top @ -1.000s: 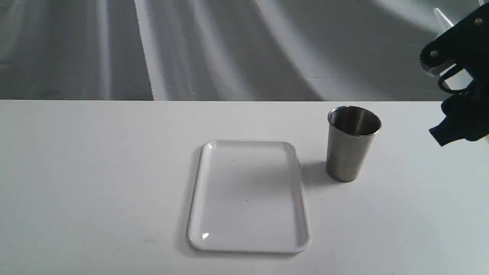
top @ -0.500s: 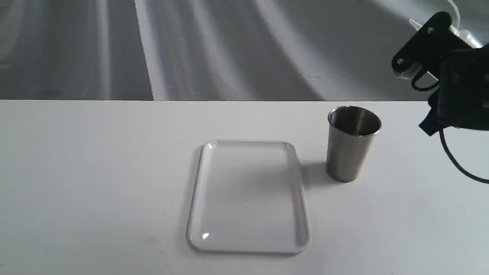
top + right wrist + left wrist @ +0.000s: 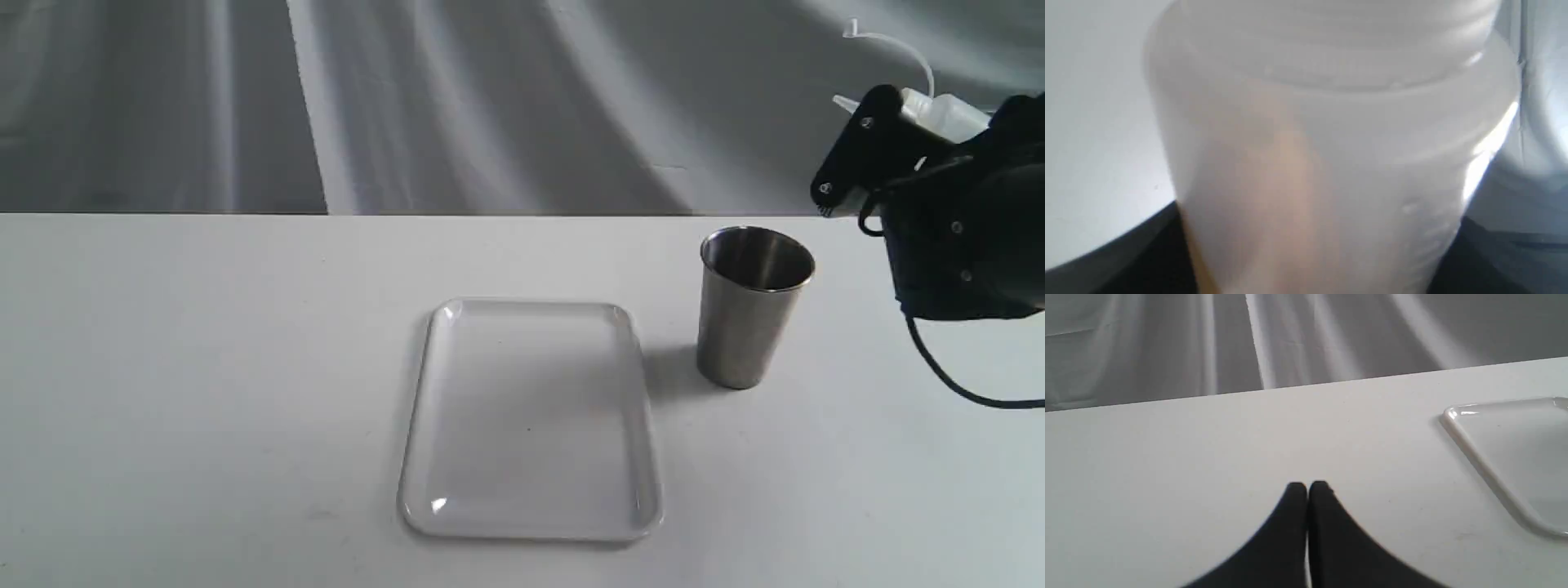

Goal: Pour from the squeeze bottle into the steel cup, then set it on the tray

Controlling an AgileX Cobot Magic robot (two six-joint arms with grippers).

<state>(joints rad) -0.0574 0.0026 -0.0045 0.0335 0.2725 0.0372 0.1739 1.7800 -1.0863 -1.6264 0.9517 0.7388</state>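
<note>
The squeeze bottle (image 3: pixel 947 114) is held in the air at the right, tilted so its nozzle points left, its thin cap strap curling above. My right gripper (image 3: pixel 886 151) is shut on its body; the right wrist view is filled by the whitish bottle (image 3: pixel 1323 163) with an amber tint inside. The nozzle tip sits above and slightly right of the steel cup (image 3: pixel 755 306), which stands upright on the table. The white tray (image 3: pixel 531 420) lies left of the cup, nothing on it. My left gripper (image 3: pixel 1306 488) hovers shut over bare table, left of the tray (image 3: pixel 1486 469).
The white table (image 3: pixel 204 367) ends at a far edge in front of a grey draped backdrop (image 3: pixel 490 98). A black cable (image 3: pixel 947 376) hangs from the right arm, right of the cup.
My right gripper has carried the bottle leftward toward the cup and tipped it, so the nozzle now points left. Cup, tray and left arm have not moved.
</note>
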